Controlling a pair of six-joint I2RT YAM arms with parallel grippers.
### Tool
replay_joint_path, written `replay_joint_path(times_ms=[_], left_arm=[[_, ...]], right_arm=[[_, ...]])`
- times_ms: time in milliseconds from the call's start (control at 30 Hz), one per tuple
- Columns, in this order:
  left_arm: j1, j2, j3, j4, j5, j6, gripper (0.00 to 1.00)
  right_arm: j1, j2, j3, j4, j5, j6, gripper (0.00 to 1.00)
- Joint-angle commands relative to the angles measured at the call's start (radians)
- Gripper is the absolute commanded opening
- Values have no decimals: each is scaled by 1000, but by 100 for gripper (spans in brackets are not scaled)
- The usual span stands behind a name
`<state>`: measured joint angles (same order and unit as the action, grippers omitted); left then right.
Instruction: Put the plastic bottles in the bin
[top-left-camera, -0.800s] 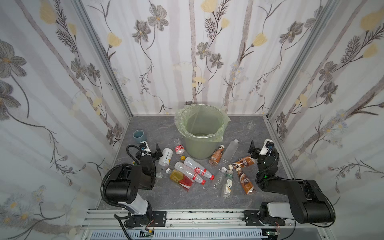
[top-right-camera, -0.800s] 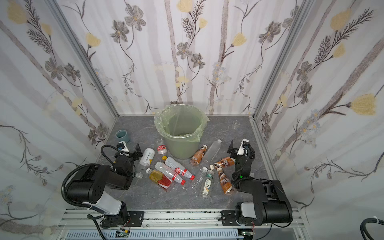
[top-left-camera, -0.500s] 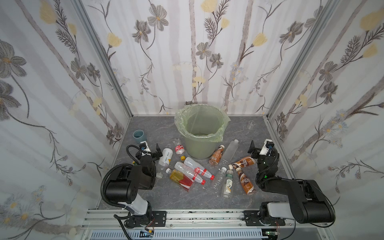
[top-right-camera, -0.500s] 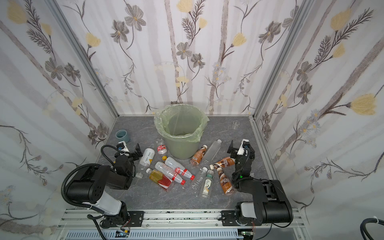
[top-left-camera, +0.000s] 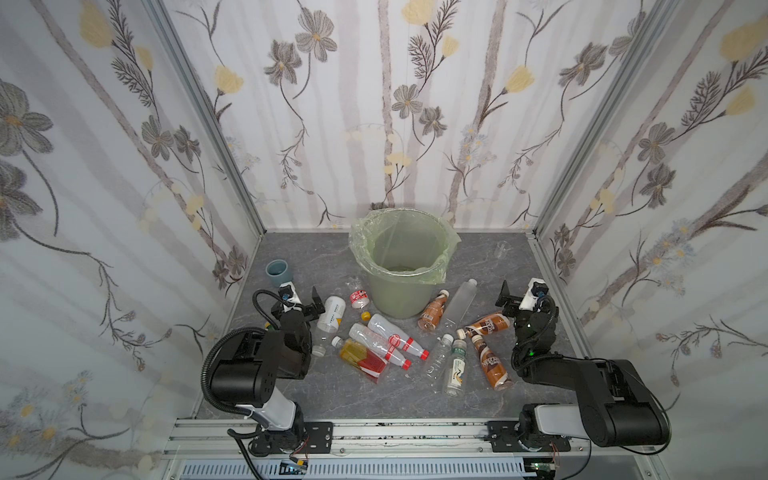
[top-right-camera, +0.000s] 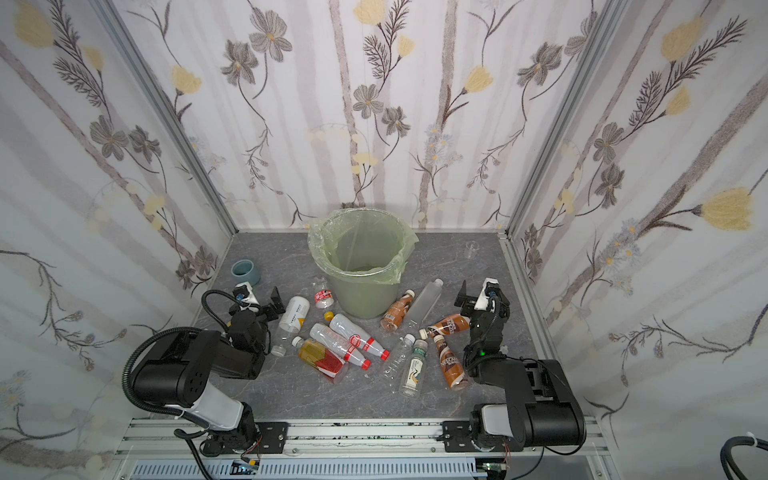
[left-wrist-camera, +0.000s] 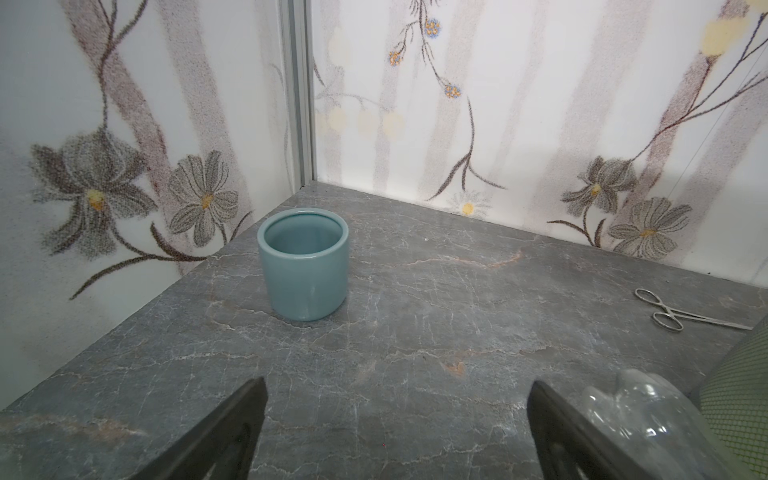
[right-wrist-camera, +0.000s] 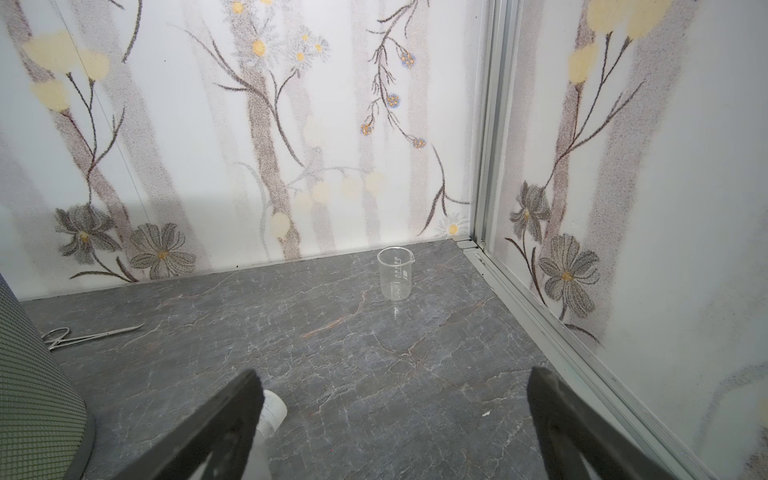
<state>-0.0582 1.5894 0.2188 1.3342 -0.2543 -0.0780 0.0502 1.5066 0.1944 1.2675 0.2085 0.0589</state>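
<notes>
I'm working over a grey marbled tabletop (top-left-camera: 353, 399). Just ahead of my left gripper (left-wrist-camera: 397, 384) a blue-grey cup (left-wrist-camera: 303, 266) stands upright. Small metal scissors (left-wrist-camera: 673, 316) lie flat farther ahead, by the bin (top-left-camera: 395, 295). Well ahead of my right gripper (right-wrist-camera: 395, 374) stands a clear beaker (right-wrist-camera: 395, 276). Between the two grippers the plastic bottles (top-left-camera: 390, 336) lie scattered, most on their sides.

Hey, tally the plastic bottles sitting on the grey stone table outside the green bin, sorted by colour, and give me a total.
Brown plastic coffee bottles: 2
Orange plastic drink bottles: 2
Clear red-labelled bottles: 3
White-labelled bottles: 2
Plain clear bottle: 1
Frosted bottle: 1
Total: 11
</notes>
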Motion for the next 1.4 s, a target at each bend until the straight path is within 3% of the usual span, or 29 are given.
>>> replay_joint_path(times_ms=[0, 633, 900, 967, 1367], left_arm=[[1, 1, 6, 42, -3, 1, 100], [4, -39, 12, 8, 13, 6, 100], [-5, -212, 91, -268, -40, 0, 100], [-12, -266, 133, -357, -57, -2, 100], [-45, -542, 416, -1124, -140, -106, 100]], right_arm=[[-1, 3, 5, 50, 8, -13, 100], [-3, -20, 22, 4, 16, -8, 100], [0, -143, 163, -379, 62, 1, 100], [2, -183, 225, -559, 68, 29, 100], [80, -295, 471, -1188, 156, 142, 100]])
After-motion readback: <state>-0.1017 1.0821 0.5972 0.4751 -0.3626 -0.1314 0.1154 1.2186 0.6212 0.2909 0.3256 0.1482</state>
